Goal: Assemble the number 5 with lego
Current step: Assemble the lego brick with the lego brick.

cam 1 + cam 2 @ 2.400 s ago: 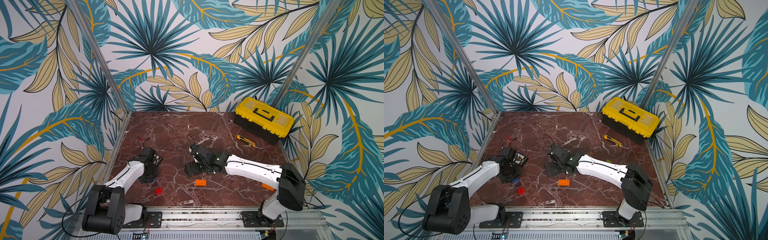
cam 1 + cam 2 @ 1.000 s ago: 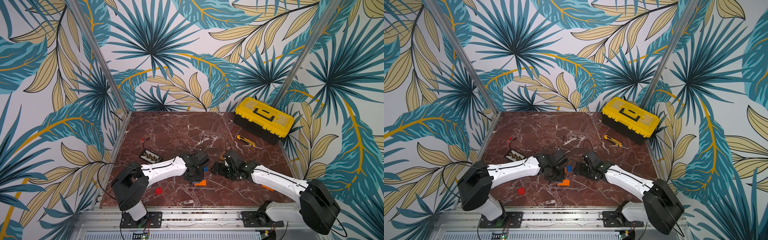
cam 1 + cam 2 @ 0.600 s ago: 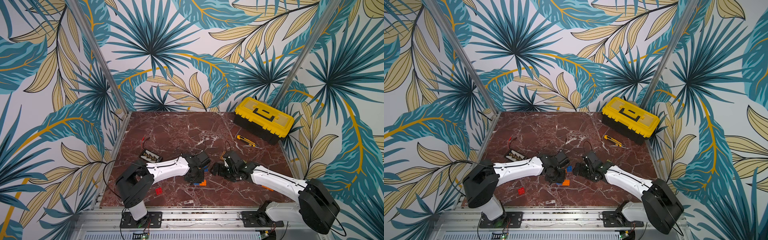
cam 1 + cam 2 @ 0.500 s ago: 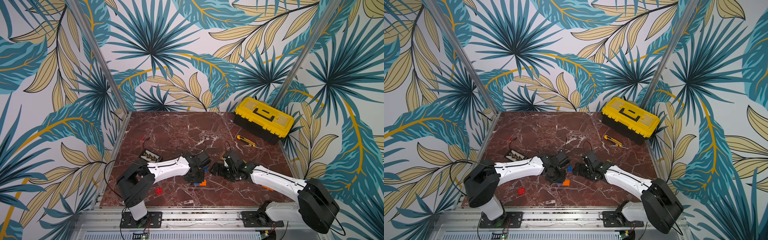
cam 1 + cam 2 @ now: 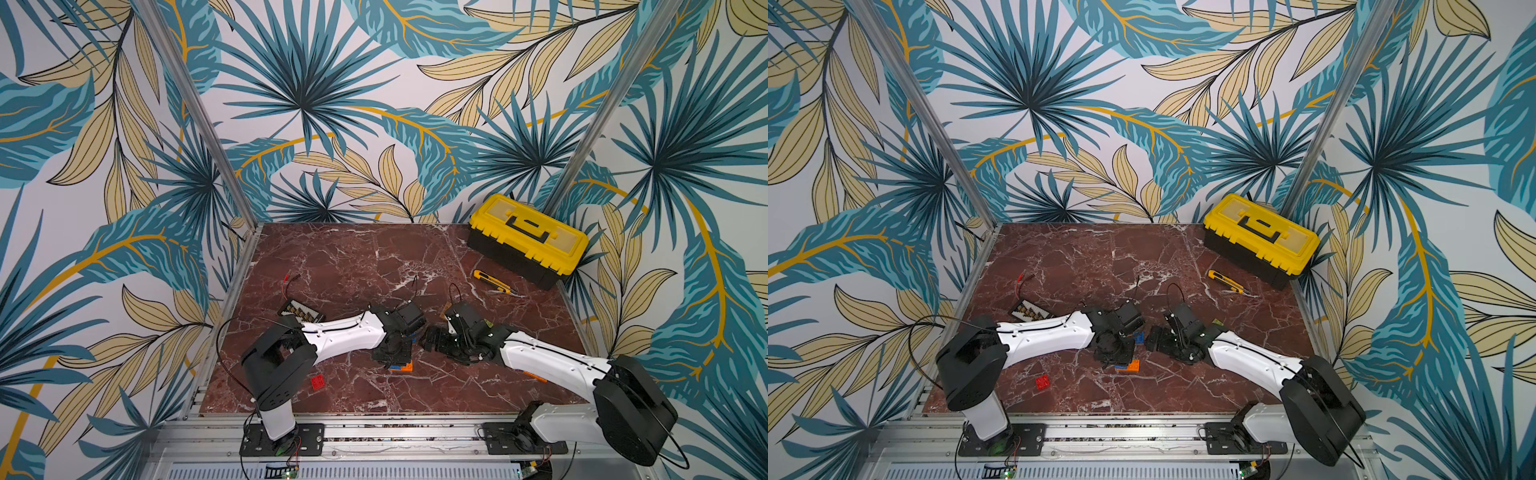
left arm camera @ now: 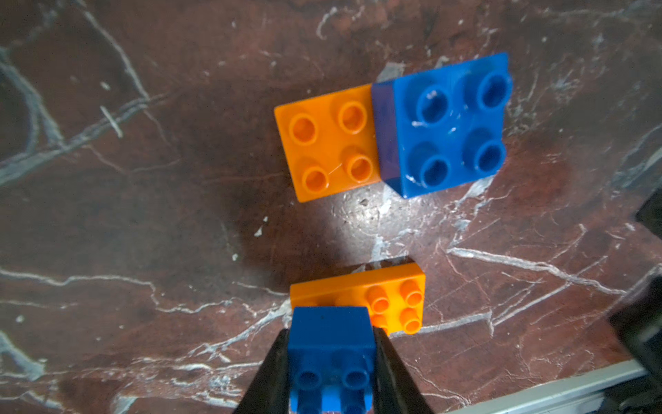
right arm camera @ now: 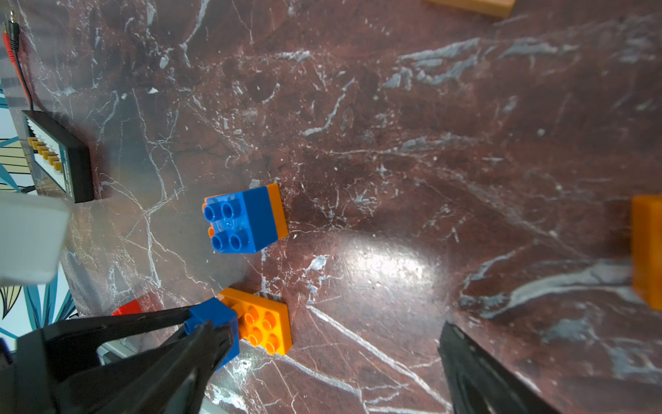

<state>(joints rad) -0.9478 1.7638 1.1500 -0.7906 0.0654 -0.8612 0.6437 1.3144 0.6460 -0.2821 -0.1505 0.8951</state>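
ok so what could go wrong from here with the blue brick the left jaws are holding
1. The held blue brick sits over one end of a loose orange brick. If the studs are misaligned, pressing could tip or slide it on the glossy marble table.
2. The right arm, jaws open, is close by, so the two arms could clash.
3. The blue-on-orange pair lies near and might get knocked on withdrawal.
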